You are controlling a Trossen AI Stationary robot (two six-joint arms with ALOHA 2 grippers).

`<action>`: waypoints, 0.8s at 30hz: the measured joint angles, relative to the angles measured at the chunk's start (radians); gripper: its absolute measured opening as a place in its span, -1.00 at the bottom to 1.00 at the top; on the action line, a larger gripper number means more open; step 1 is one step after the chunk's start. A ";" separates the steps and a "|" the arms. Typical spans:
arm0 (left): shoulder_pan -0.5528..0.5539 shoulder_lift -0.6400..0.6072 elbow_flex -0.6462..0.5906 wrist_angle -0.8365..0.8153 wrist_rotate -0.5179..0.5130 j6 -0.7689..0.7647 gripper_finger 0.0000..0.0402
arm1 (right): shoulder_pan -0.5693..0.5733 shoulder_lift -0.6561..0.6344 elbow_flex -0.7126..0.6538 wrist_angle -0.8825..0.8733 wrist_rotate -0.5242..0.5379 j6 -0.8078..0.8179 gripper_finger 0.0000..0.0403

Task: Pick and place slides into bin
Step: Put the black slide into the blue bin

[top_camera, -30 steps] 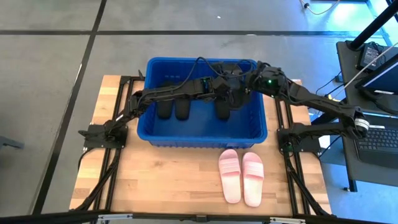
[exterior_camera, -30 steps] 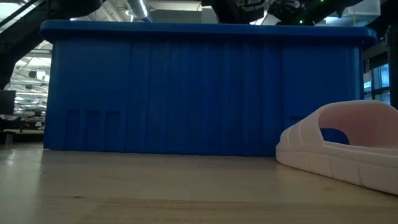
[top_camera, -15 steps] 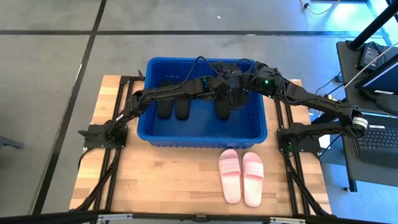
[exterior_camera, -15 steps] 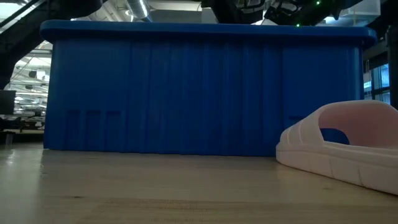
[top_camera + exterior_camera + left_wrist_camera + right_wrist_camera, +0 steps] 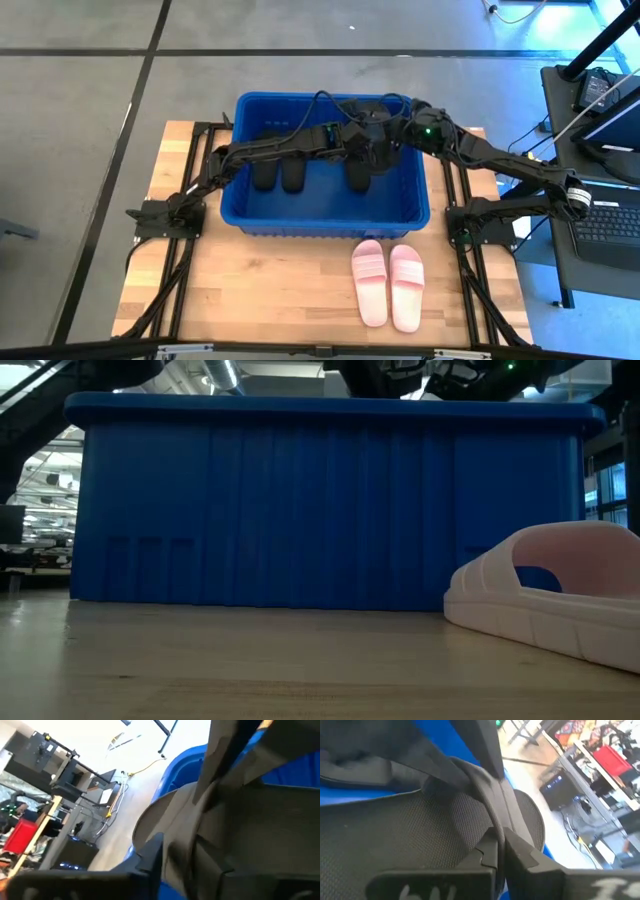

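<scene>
Left to right in the high view: two black slides lie side by side on the floor of the bin, toward its left. A third black slide lies right of them. A fourth black slide is held above the bin's far right part, between the two arms. The left gripper and the right gripper meet at this slide. The right wrist view shows the right fingers pinched together on its strap edge; the left wrist view shows the left fingers closed against its sole.

Two pink slides stand paired on the table, just in front of the bin's near wall.

Count: four black, two pink, one bin.

Handling judgement: each slide is probably light, flexible foam with a matte, non-slippery surface, and not fragile. The wide strap or the sole edge offers the best hold.
</scene>
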 joint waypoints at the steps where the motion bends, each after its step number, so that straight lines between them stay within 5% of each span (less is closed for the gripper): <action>1: -0.002 -0.001 0.000 0.000 0.009 0.000 -0.48 | -0.001 0.001 0.000 -0.004 0.008 0.000 -0.94; 8: -0.028 -0.019 0.000 -0.031 0.087 -0.001 -0.17 | -0.013 0.001 0.000 -0.073 0.052 -0.005 -0.94; 16: -0.016 -0.125 0.001 -0.094 0.329 -0.056 -0.15 | -0.029 0.005 0.000 -0.105 0.046 -0.103 -0.94; 24: 0.021 -0.202 0.001 -0.131 0.366 -0.079 -0.15 | -0.055 0.085 0.000 -0.122 0.041 -0.127 -0.94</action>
